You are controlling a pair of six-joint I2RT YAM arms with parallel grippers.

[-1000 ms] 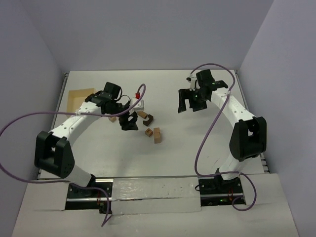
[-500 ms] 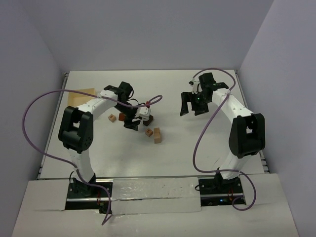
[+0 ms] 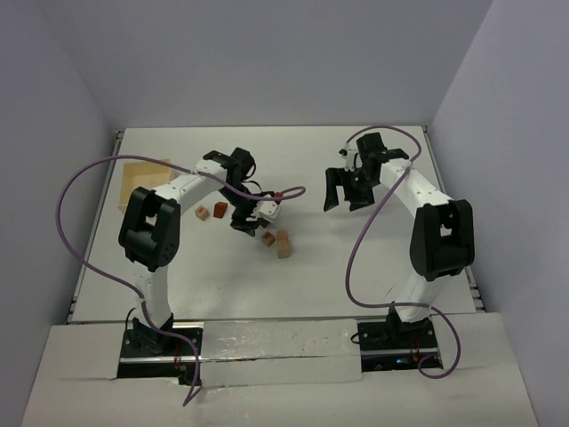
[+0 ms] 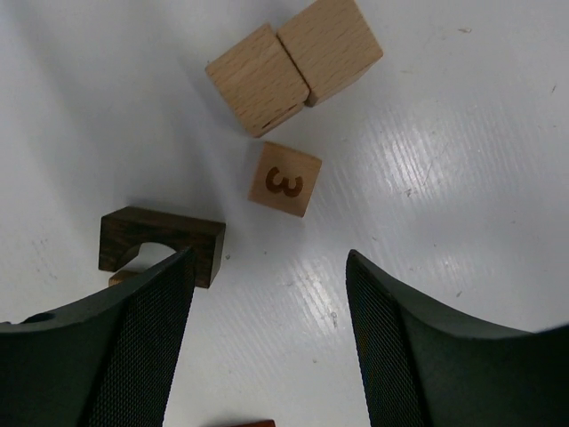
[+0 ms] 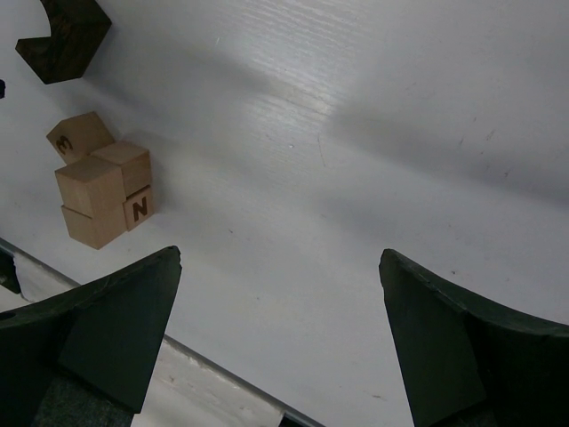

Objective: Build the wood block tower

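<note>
Left wrist view: blocks scattered toward twelve o'clock, seemingly none stacked; left gripper spread, empty.

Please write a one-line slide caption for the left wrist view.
Open left gripper facing a dark arch block, a cube marked 3 and two pale cubes.

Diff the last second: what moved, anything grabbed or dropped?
The left arm folded in, its elbow swinging from far left toward the middle. The left claw slid slightly right above the blocks, open and empty. Nothing grabbed or dropped. The right claw barely shifted, open. The pale block pair and the number 3 block stayed put.
</note>
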